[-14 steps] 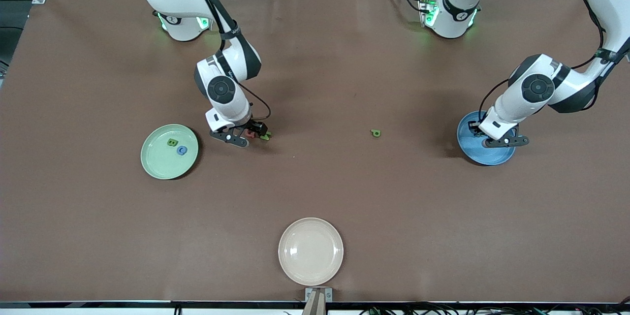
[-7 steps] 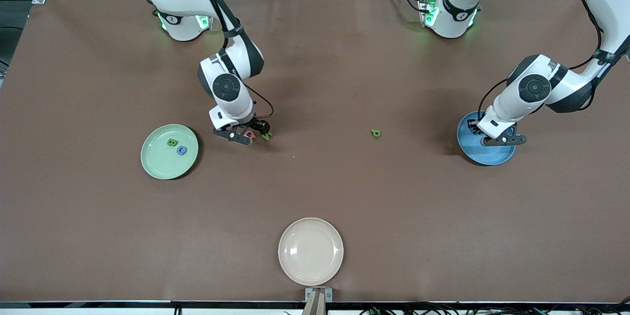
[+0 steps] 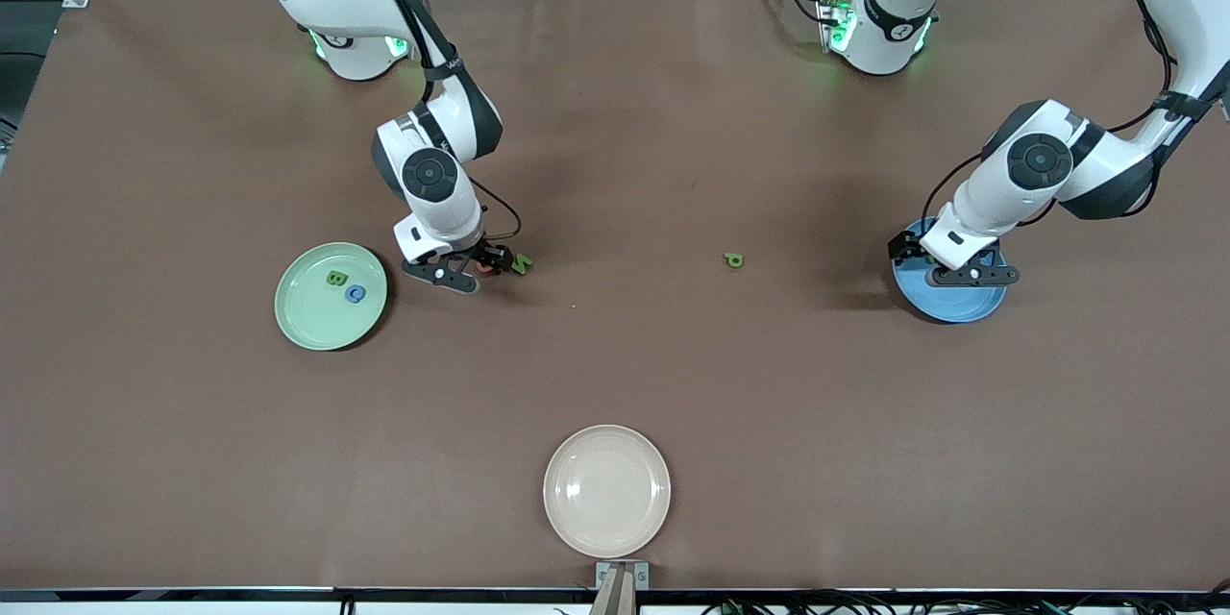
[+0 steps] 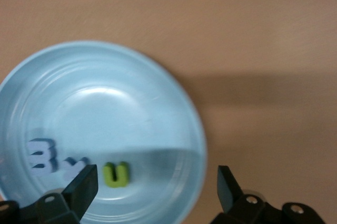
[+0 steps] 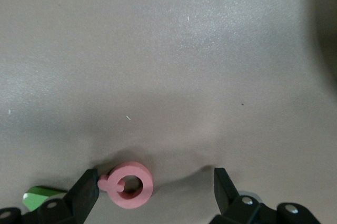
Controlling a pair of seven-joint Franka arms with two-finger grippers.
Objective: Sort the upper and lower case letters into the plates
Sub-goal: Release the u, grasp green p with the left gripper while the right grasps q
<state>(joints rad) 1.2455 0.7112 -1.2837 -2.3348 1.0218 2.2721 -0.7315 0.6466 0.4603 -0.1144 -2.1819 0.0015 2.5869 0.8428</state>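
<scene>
Since a second ago, front view: the right gripper (image 3: 468, 271) has barely moved beside the pale green plate (image 3: 298, 322), while the left gripper (image 3: 947, 261) hangs over the blue plate (image 3: 961, 309). Left wrist view: jaws wide, empty, a green u (image 4: 116, 174) lying dropped in the plate. Right wrist view: wide jaws straddle a pink letter (image 5: 129, 184) on the table; next, I judge, close on it.

Even overhead light lit the brown table (image 3: 615, 375), and soft shadows pooled under both arms. A dull sheen marked the cream plate (image 3: 606, 491). In the left wrist view the blue plate (image 4: 174, 113) glared and blurred, a shadow crossing it.
</scene>
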